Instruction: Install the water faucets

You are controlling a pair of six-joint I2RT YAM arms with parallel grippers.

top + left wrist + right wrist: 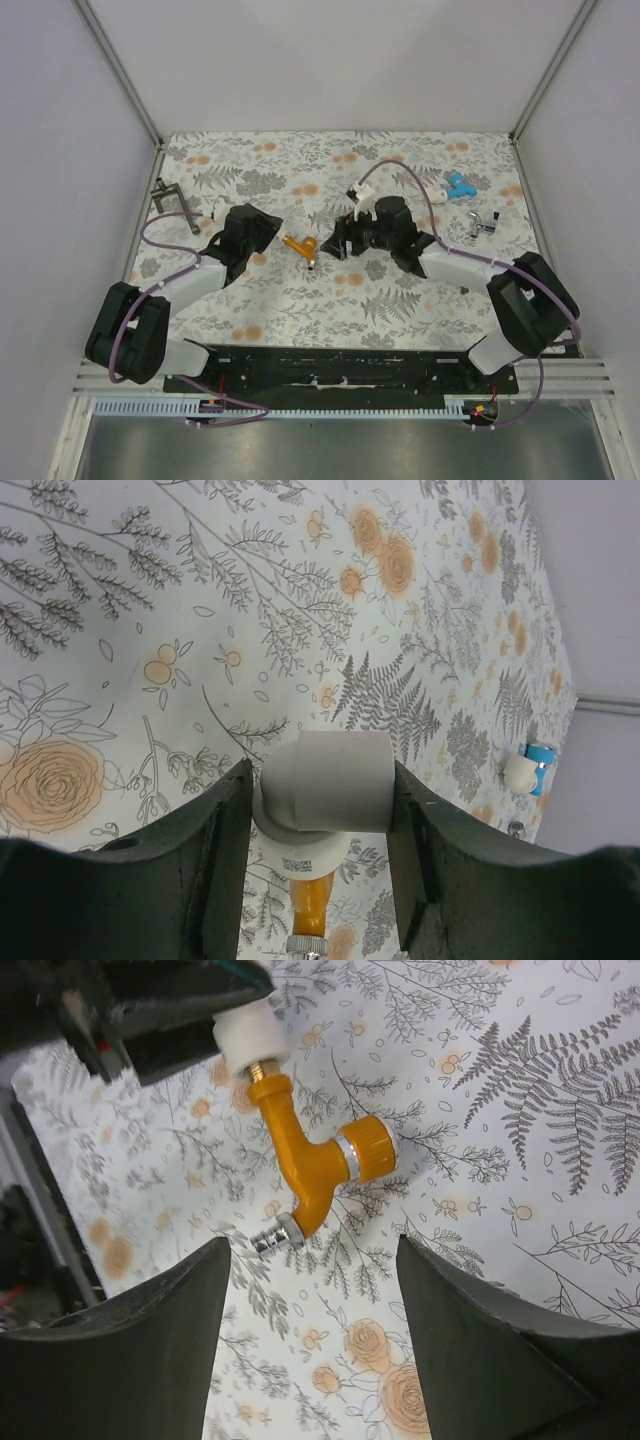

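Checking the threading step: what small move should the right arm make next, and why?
Probably close the right gripper on the orange faucet and twist it: its jaws stand open facing the faucet, not touching, while the left gripper clamps the white fitting that the faucet's thread enters.

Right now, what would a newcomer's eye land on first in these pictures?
The bright orange faucet at the table's middle, its threaded end in a white elbow fitting clamped by the left gripper. The right gripper faces it with jaws open, holding nothing. A blue and white piece lies at the far right of the flowered tablecloth.
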